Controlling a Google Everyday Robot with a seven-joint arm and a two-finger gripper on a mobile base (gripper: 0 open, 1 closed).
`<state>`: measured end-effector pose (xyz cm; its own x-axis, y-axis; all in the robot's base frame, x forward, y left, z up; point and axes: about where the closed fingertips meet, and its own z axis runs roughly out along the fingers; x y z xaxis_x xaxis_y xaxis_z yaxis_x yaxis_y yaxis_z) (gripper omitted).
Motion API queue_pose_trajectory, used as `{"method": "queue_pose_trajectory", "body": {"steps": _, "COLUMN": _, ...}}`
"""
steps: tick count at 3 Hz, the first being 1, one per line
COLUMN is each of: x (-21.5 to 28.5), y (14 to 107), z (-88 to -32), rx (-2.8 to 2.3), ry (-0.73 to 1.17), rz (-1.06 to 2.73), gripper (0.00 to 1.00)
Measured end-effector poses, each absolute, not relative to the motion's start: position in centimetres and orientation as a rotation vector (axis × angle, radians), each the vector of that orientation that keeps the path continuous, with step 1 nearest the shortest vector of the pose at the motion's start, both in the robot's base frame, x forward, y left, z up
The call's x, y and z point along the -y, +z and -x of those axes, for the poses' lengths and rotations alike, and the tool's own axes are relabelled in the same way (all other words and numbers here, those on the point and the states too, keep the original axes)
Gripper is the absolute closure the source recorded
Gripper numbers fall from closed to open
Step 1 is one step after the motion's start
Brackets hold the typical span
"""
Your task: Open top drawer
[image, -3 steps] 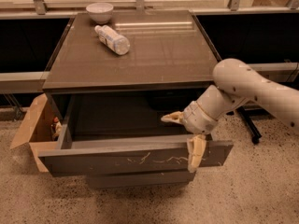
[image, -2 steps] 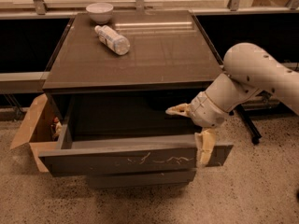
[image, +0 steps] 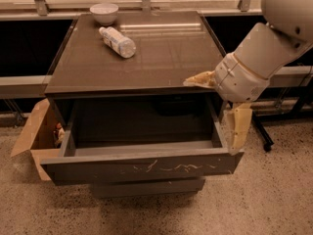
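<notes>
The top drawer (image: 146,168) is a wide dark grey-brown panel with pale scratch marks on its face. It stands pulled far out of the cabinet, and its inside looks empty. My gripper (image: 220,104) is at the drawer's right rear corner, above the right side wall and beside the cabinet's top edge. It is open and holds nothing. One tan finger (image: 198,80) points left along the cabinet top edge and the other (image: 238,127) hangs down outside the drawer's right side.
A plastic bottle (image: 117,41) lies on the cabinet top (image: 161,58), with a white bowl (image: 104,12) behind it. An open cardboard box (image: 35,133) stands on the floor at the left. A lower drawer front (image: 146,187) shows below. A dark stand leg (image: 261,133) is at the right.
My arm has lifted up and to the right, off the drawer's front right corner. The drawer stays pulled out.
</notes>
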<state>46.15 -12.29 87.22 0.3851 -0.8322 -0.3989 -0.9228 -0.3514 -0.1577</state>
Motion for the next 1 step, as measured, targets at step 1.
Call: {"method": "queue_pose_trajectory", "body": {"steps": 1, "x": 13.03, "y": 91.88, "z": -45.94, "rx": -1.514, "ry": 0.196, "rz": 2.315, "gripper": 0.0}}
